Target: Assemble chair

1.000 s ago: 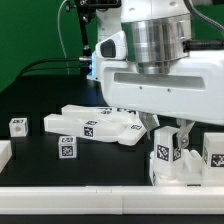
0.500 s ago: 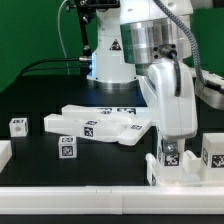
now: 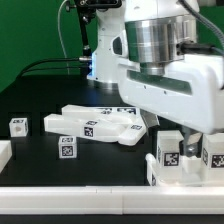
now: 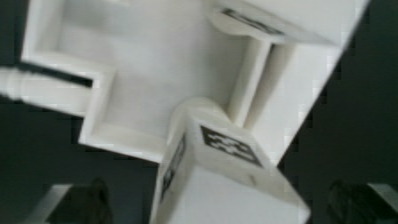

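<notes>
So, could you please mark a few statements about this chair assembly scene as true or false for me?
1. The small white tagged cube sits near the exterior view's left edge, apart from the slabs. True.
2. The robot's fingers are pressed together. False: the wrist view shows them wide apart, open.
3. The flat white tagged slabs lie on the black table. True.
4. The fingers hang above that small cube. False: they are at the exterior view's right, beside the upright white tagged block.
</notes>
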`<act>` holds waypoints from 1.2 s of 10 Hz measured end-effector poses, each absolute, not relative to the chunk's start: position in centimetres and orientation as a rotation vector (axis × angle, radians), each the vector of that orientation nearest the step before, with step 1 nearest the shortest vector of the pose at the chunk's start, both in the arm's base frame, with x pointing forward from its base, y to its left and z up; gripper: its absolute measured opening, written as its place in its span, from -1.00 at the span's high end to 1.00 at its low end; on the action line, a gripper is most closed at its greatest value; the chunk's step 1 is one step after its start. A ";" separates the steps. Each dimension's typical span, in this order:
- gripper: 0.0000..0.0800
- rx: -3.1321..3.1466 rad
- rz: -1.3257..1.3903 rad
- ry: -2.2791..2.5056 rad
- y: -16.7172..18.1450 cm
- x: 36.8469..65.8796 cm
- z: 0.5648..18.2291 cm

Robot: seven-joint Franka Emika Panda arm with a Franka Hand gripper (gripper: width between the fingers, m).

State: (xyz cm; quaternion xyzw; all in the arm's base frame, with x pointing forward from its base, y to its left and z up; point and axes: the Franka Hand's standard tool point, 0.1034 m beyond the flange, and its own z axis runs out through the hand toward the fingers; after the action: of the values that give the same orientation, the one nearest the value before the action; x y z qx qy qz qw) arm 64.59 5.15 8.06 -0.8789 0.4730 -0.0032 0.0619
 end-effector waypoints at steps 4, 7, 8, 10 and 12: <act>-0.62 -2.928 -0.076 0.812 4.5 64.8 8.1; -0.62 -3.008 -0.134 0.503 4.9 65.1 7.9; -0.36 -3.002 -0.133 0.530 4.9 65.1 7.9; 0.09 -2.944 -0.118 0.771 4.8 65.1 7.8; 0.26 -2.828 -0.095 1.109 4.6 65.2 7.8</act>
State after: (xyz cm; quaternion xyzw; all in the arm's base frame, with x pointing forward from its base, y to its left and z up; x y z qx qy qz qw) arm 65.20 4.59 7.78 -0.9293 0.3644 -0.0311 0.0512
